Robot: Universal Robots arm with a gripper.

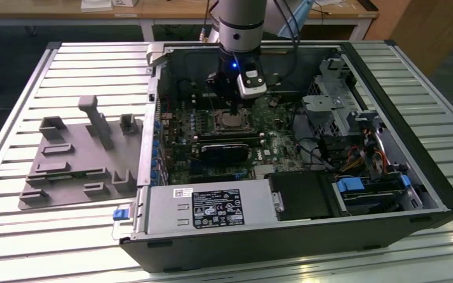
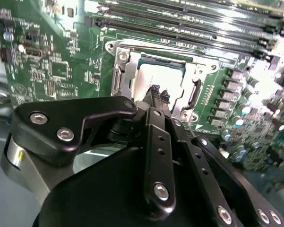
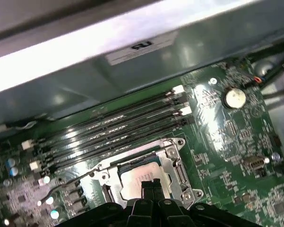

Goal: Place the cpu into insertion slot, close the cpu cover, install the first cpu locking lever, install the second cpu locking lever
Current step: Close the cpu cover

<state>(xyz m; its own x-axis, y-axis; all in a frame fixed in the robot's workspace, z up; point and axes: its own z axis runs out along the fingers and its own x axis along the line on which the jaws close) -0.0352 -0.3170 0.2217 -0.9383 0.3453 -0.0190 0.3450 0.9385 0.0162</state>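
Table: a pale slatted table [image 1: 14, 118] carries everything in the exterior view
Fixture: a grey moulded fixture [image 1: 85, 159] lies on the slats at the exterior view's left, just beside the case and well apart from the arm
Case: an open black computer case [image 1: 289, 247] lies on its side with its green circuit board [image 1: 273, 132] facing up
Power supply: a silvery power supply [image 1: 210, 206] with a label sits along the near wall of the case
Arm: the arm [image 1: 238, 23] stands straight down into the case, over the middle of the board
Gripper: the gripper [image 1: 231, 107] has its 2 black fingers clenched together with nothing between them
Cpu: the cpu [image 2: 149, 75] lies flat in the insertion slot [image 2: 165, 60], directly beneath the fingertips [image 2: 153, 94]; whether they touch its silvery top I cannot tell
Cpu cover: the cpu cover [image 3: 175, 163] lies down around the chip, its window framing the metal top
Lever: a thin wire lever [image 3: 68, 182] runs beside the cover; latched or not, I cannot tell
Memory slots: 4 long black memory slots [image 3: 113, 120] run just beside the socket
Card: a larger black card [image 1: 225, 152] sits on the near side of the socket
Battery: a round coin battery [image 3: 235, 97] sits on the board, apart from the socket
Right end: drive bays and cables [image 1: 360, 159] fill the case at the exterior view's right
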